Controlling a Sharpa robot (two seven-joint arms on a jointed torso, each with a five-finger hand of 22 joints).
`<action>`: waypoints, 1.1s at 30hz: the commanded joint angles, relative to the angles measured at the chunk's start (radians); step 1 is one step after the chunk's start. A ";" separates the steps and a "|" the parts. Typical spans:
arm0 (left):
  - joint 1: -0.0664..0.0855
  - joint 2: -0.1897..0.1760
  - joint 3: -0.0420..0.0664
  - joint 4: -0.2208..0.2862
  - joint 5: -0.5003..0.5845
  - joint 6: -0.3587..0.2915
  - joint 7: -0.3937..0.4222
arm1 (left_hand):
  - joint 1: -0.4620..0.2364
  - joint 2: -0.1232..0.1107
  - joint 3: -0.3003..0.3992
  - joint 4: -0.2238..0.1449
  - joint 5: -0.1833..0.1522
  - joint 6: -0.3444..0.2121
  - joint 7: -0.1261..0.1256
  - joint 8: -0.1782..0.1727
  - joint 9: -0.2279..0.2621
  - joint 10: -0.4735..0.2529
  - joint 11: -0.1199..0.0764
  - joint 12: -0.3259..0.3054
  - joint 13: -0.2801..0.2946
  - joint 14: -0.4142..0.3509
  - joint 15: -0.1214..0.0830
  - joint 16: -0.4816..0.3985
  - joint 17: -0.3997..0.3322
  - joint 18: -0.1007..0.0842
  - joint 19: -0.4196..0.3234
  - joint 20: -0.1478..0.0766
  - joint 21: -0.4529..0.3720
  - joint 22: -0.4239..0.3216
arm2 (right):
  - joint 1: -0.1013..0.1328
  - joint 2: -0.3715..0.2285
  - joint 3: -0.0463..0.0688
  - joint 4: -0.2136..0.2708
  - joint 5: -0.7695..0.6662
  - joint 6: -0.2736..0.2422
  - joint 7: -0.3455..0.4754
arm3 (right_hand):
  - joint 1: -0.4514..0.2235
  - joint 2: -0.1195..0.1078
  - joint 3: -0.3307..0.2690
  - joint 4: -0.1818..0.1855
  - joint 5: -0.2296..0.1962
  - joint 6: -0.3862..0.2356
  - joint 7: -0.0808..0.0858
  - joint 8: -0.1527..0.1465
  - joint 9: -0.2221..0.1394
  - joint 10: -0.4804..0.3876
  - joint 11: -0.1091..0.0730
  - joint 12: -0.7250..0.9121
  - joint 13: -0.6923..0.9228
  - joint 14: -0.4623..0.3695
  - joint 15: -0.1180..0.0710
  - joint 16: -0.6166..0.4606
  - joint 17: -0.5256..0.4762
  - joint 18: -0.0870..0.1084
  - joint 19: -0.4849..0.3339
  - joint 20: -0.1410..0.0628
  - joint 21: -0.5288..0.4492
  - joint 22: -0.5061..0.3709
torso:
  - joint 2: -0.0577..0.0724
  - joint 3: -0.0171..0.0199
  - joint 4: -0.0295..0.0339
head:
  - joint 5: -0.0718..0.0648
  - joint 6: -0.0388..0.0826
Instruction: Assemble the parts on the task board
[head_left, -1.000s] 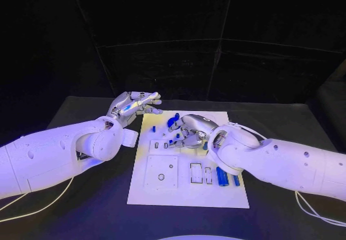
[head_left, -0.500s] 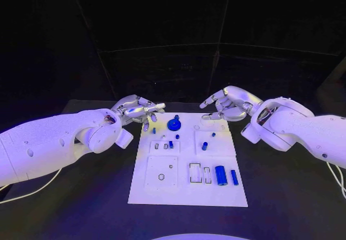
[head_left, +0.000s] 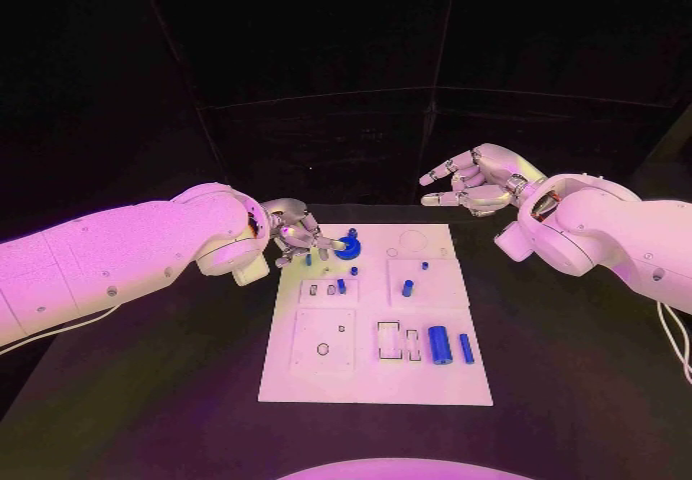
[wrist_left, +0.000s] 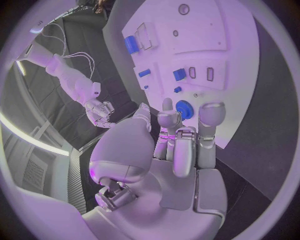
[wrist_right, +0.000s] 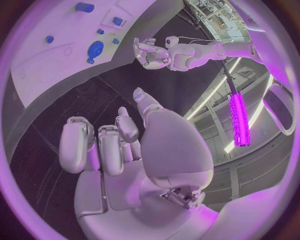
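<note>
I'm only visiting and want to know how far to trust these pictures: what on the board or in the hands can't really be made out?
- Left hand, head view: its own fingers hide whether they touch the round blue part.
- Small blue parts, head view: too small to tell shapes.
- Task board, right wrist view: cut off by the circle's rim.

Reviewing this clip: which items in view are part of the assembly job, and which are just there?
Job: task board; round blue knob part; two blue cylinders; small blue pegs; left hand; right hand.
Just there: black table.
</note>
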 joint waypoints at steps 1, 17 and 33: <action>0.012 0.022 -0.010 -0.015 -0.127 0.083 -0.136 | -0.019 0.007 -0.031 0.027 -0.008 -0.009 -0.005 0.039 0.032 0.007 -0.002 0.036 0.035 0.099 -0.007 0.006 0.243 -0.011 0.006 -0.002 0.025 0.032 | 0.003 0.005 0.001 -0.009 0.006 0.008 -0.001 | 0.001 0.007 -0.007 0.000 0.003 -0.006 -0.001 0.004 -0.001 -0.007 0.003 -0.003 -0.001 0.058 -0.006 -0.005 0.087 0.014 -0.008 -0.003 -0.006 -0.002 | -0.003 0.0022 0.0002 | -0.001 -0.002; 0.040 0.142 -0.064 -0.099 -0.163 0.153 -0.200 | -0.027 0.019 -0.101 0.041 -0.010 -0.049 -0.014 0.125 0.114 0.016 -0.011 0.096 0.093 0.104 -0.014 0.020 0.263 -0.018 0.006 -0.009 0.066 0.088 | 0.005 0.028 0.001 -0.039 -0.016 0.016 -0.025 | 0.000 0.010 -0.015 0.003 0.016 -0.010 -0.001 0.005 -0.002 -0.009 0.003 -0.008 -0.007 0.057 -0.006 -0.011 0.079 0.015 -0.010 -0.003 -0.012 -0.010 | -0.001 -0.0002 0.0019 | -0.001 -0.007; 0.041 0.216 -0.095 -0.154 -0.165 0.182 -0.192 | -0.021 0.030 -0.120 0.038 -0.010 -0.068 -0.016 0.151 0.143 0.012 -0.013 0.104 0.099 0.104 -0.016 0.020 0.263 -0.019 0.003 -0.010 0.075 0.101 | 0.005 0.043 0.001 -0.051 -0.044 0.026 -0.033 | 0.007 0.015 -0.023 0.003 0.067 -0.015 -0.001 0.011 -0.003 -0.010 0.002 -0.011 -0.012 0.058 -0.007 -0.017 0.074 0.015 -0.009 -0.004 -0.018 -0.016 | 0.001 -0.0013 0.0010 | -0.003 -0.017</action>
